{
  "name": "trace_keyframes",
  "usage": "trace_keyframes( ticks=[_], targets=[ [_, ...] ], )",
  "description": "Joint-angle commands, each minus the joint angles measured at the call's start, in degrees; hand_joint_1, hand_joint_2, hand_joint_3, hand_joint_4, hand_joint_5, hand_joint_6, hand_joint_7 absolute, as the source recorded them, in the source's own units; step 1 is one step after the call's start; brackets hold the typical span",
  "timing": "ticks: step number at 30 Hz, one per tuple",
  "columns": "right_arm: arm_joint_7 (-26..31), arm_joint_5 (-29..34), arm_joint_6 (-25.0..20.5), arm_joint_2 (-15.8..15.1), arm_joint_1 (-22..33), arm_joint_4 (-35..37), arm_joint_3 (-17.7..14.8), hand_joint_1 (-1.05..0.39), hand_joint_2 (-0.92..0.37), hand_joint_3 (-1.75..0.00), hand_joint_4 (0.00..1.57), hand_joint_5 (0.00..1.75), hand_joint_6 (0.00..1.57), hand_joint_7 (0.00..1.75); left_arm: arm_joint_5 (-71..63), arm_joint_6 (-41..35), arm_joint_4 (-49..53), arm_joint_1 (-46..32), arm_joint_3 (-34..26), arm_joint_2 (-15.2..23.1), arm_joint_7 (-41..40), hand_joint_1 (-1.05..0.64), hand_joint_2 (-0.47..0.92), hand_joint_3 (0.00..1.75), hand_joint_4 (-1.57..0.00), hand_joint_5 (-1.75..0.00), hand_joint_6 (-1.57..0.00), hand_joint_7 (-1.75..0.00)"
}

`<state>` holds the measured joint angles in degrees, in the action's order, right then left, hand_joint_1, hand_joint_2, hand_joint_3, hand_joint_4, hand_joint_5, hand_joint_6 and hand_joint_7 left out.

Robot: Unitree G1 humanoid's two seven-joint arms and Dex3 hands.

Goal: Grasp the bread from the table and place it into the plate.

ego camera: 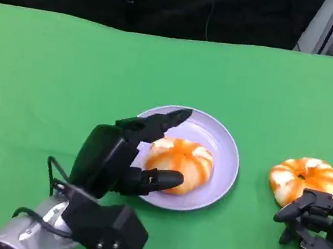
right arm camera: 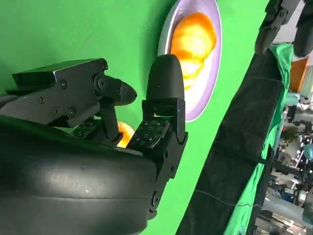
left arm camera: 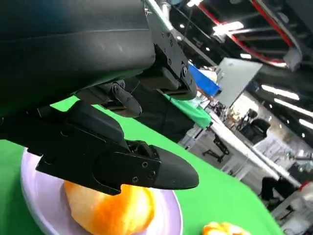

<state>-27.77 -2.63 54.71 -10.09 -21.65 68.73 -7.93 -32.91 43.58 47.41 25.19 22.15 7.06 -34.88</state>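
With its fingers spread around the bread on the plate, the left robot hand could drag it off toward 8 o'clock when retreating.

head overhead, wrists close, sharing plate

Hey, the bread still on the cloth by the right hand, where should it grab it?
Probably across the round sides of the bread on the table, coming down from above. It lies flat and domed on the green cloth, and the right hand sits just at its near edge.
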Motion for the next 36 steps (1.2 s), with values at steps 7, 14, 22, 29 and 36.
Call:
trace_keyframes(
  ticks=[7,14,22,29,36],
  targets=[
    [0.4,-0.2,0.4,-0.8,0.8,-0.1,-0.2,0.15,-0.82,-0.68,0.90,1.36,0.96,0.93,4.0,3.8,-2.0,-3.4,-5.1,1.6,3.1,-0.74,0.92,0.23,-0.68,-0.01,-0.58,-0.02],
    [1.5,0.8,0.4,-1.0,1.0,-0.2,0.3,0.14,-0.82,-0.67,0.90,1.37,0.96,0.94,6.7,9.0,-1.7,-6.0,-8.7,3.0,3.6,-0.69,0.92,0.22,-0.71,-0.01,-0.60,-0.01],
    [1.4,0.7,0.5,-1.1,1.0,-0.1,0.1,0.14,-0.82,-0.68,0.91,1.37,0.96,0.93,11.4,12.4,-2.4,-8.6,-12.1,3.0,7.2,-0.63,0.92,0.21,-0.71,-0.01,-0.60,-0.01],
    [1.4,0.9,0.3,-1.1,0.9,0.0,0.2,0.13,-0.82,-0.67,0.90,1.37,0.96,0.94,15.3,15.2,-1.6,-10.3,-15.6,2.6,10.3,-0.51,0.92,0.21,-0.71,0.00,-0.61,-0.01],
    [1.2,0.8,0.5,-1.3,1.0,-0.2,0.1,0.13,-0.82,-0.67,0.89,1.38,0.94,0.96,17.6,17.1,-0.9,-11.4,-18.1,2.9,12.9,-0.49,0.92,0.23,-0.71,0.00,-0.61,-0.01]
  ],
)
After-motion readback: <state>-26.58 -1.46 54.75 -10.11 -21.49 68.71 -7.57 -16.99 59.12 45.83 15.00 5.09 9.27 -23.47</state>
